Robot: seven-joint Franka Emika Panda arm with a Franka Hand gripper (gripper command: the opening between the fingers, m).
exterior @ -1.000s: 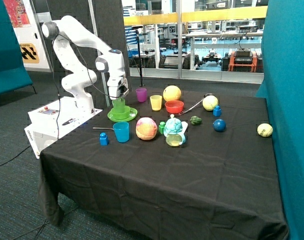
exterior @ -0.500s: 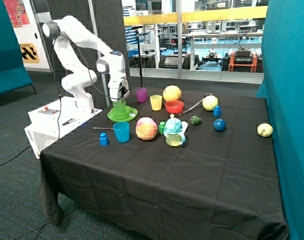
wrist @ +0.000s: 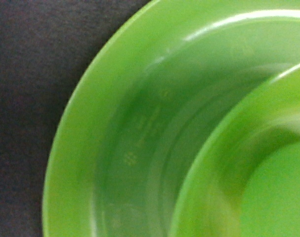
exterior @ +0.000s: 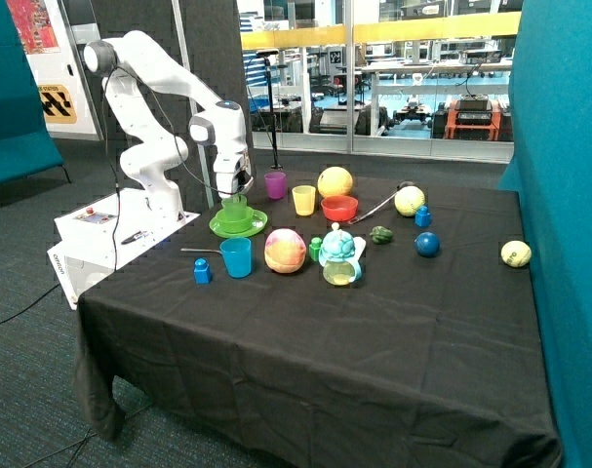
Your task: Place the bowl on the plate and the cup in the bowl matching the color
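You're looking at a lab or workshop floor with glass partitions behind a table [exterior: 305, 341] draped in black cloth. Starting at the far left corner, the arm reaches in from its base and its gripper [exterior: 234, 192] hangs right over the green stack: the plate [exterior: 220, 230] lies on the cloth, the bowl [exterior: 239, 222] sits on it, and the cup [exterior: 235, 208] stands in the bowl, so both placements look made. I cannot tell whether the fingers are parted or have hold of the cup; the wrist view shows only the plate rim [wrist: 70, 163] and the bowl's edge [wrist: 204, 148].

If the fingers grip the cup while the arm lifts, it could come out or tip, dragging the light bowl off centre. A sideways retreat could knock the purple cup [exterior: 275, 184] just beyond, or the blue cup [exterior: 236, 257] in front.

Further right stand a yellow cup [exterior: 303, 199] and a red bowl [exterior: 339, 207].

Writing: a yellow-and-black hazard sign on the left wall, and a label on the robot's base plate, neither readable
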